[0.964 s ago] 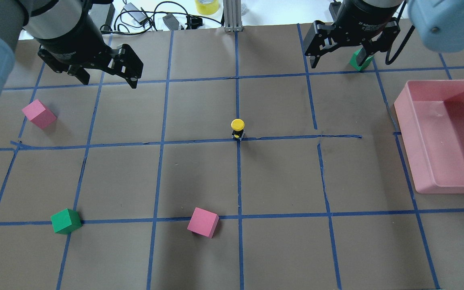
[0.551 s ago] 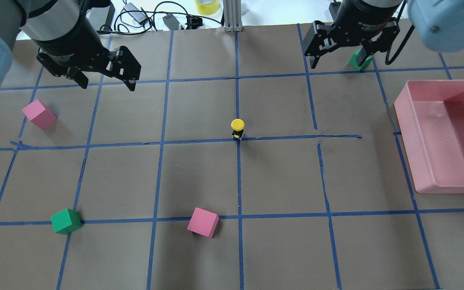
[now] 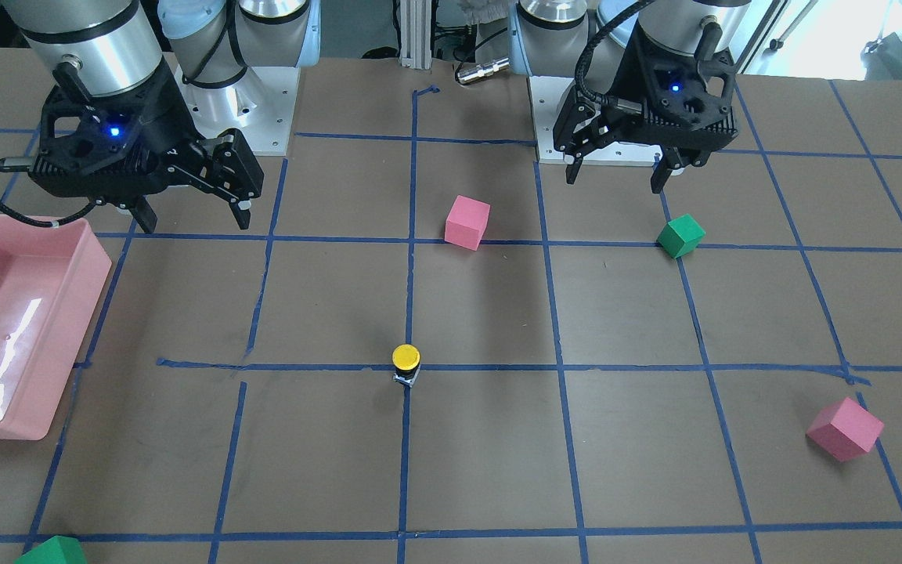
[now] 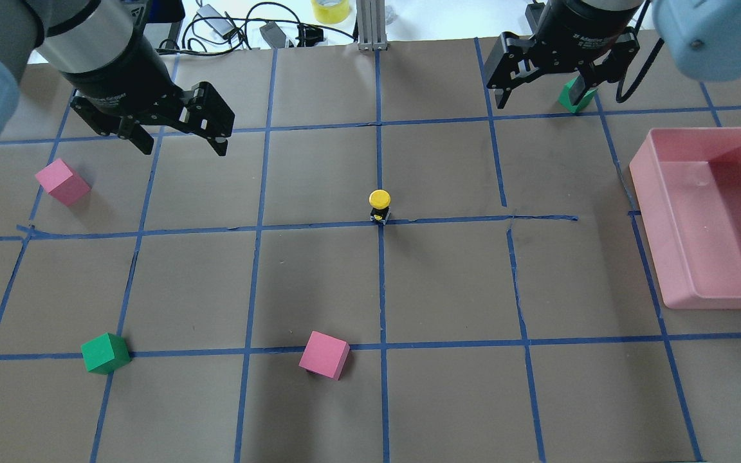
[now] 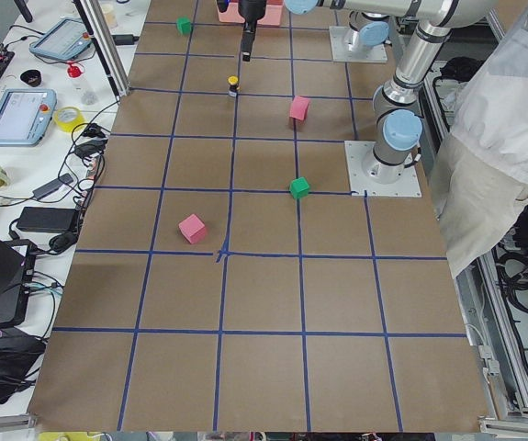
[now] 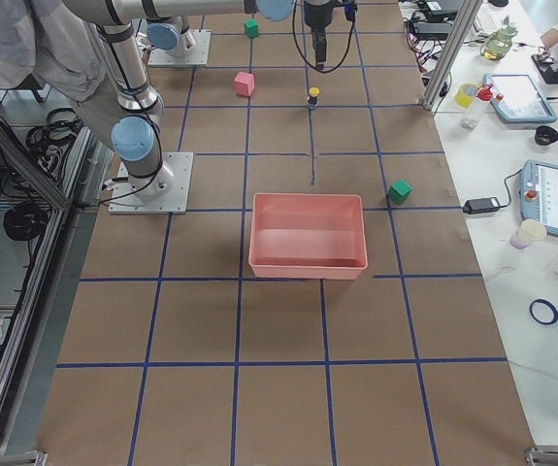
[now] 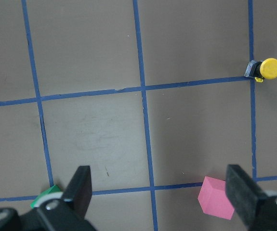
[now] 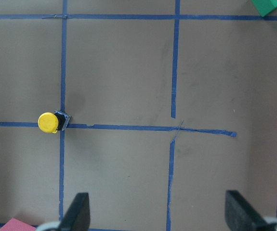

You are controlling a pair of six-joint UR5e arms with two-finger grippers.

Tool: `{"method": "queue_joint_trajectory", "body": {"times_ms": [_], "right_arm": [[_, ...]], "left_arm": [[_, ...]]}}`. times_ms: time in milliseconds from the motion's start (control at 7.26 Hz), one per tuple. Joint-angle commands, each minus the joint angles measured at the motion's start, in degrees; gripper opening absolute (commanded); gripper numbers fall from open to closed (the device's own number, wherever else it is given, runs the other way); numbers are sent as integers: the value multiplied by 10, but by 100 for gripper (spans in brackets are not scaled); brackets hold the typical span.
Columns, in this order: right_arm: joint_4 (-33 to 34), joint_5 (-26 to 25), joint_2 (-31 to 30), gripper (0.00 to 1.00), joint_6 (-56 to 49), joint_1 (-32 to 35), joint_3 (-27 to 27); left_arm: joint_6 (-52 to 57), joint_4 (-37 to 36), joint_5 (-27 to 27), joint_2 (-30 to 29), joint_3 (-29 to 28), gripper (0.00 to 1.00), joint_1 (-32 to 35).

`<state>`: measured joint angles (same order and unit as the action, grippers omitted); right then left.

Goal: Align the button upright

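The button [image 4: 379, 204] has a round yellow cap on a black body. It stands upright on a blue tape crossing at mid-table, and also shows in the front view [image 3: 405, 362], the left wrist view [image 7: 266, 69] and the right wrist view [image 8: 49, 122]. My left gripper [image 4: 184, 145] is open and empty, hovering well to the button's far left; a pink cube shows between its fingers [image 7: 80, 187], beside the right one. My right gripper [image 4: 538, 96] is open and empty at the far right, above the table and away from the button.
A pink cube [image 4: 62, 181] lies at the left, a green cube [image 4: 105, 352] at the near left and a pink cube [image 4: 324, 355] near the middle front. Another green cube [image 4: 573, 98] sits behind my right gripper. A pink tray [image 4: 718, 301] stands at the right edge.
My left gripper has shifted a little toward the table's middle and nearer the camera. The right gripper and the button have not moved.
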<state>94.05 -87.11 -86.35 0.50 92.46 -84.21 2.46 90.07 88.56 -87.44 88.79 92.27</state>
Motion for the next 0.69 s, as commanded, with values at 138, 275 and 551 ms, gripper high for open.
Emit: {"method": "queue_joint_trajectory", "body": {"times_ms": [138, 275, 551], "right_arm": [[1, -1, 0, 100, -5, 0, 0], [2, -1, 0, 100, -5, 0, 0], [4, 2, 1, 100, -5, 0, -1]], "left_arm": [[0, 7, -1, 2, 0, 100, 0], [-2, 11, -1, 2, -2, 100, 1], [-11, 24, -1, 2, -5, 100, 0]]}}
